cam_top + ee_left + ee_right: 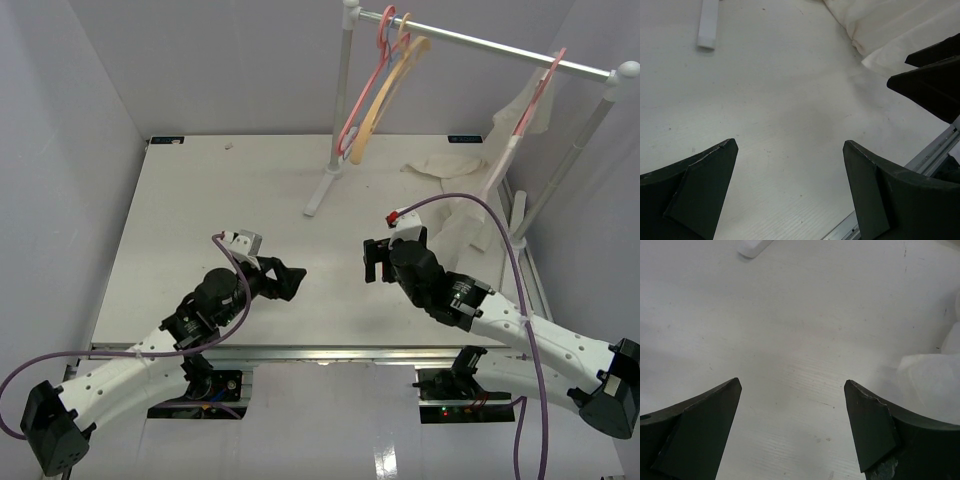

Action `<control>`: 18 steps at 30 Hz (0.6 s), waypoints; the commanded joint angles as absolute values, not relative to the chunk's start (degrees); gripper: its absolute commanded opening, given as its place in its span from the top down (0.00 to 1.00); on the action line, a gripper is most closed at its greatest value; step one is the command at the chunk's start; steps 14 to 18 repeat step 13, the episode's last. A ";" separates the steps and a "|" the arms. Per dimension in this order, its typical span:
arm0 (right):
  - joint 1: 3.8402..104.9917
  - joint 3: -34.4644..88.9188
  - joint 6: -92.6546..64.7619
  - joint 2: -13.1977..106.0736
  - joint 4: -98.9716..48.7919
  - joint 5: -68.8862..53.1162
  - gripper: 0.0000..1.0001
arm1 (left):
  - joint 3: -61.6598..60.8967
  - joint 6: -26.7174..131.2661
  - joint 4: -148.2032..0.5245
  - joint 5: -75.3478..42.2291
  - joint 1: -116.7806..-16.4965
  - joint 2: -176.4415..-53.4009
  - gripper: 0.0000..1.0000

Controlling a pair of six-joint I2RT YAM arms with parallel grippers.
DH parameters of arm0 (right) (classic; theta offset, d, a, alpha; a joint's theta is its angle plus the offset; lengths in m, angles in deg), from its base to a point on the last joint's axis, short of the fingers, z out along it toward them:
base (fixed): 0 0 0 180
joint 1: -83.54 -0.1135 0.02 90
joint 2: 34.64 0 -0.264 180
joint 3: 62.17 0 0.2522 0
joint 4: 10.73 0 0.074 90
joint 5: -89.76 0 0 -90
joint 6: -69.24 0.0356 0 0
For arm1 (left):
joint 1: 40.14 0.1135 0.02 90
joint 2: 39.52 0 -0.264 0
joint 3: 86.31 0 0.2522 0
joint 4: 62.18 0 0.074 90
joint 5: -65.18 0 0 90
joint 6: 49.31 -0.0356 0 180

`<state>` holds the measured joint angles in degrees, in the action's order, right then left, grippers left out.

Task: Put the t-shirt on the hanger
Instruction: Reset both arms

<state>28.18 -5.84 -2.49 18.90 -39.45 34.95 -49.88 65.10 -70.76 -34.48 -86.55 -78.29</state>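
Observation:
The cream t-shirt (pixel 522 108) hangs on a pink hanger (pixel 547 80) at the right end of the rack's rail. Its lower part trails down onto the table (pixel 445 165). The shirt also shows in the left wrist view (pixel 890 30) and in the right wrist view (pixel 932 385). My left gripper (pixel 293 280) is open and empty over the middle of the table, with bare table between its fingers (pixel 790 150). My right gripper (pixel 372 260) is open and empty a little to the right of it, also over bare table (pixel 792 387). Both are well short of the shirt.
A second pink hanger (pixel 362 100) and a tan hanger (pixel 392 92) hang at the left end of the rail (pixel 480 42). The rack's white foot (pixel 320 195) stands at the back middle. The table's metal front edge (pixel 330 350) runs by the arm bases.

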 commanded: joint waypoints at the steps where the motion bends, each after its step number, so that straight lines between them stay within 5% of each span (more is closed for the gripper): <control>1: 27.87 -10.86 -5.36 16.71 -29.62 34.31 0.10 | -51.71 63.14 -68.57 -35.19 -87.16 -77.08 0.02; 18: 27.91 -14.47 -4.94 9.85 -26.78 32.70 0.10 | -51.91 62.84 -69.01 -36.25 -87.77 -77.75 0.02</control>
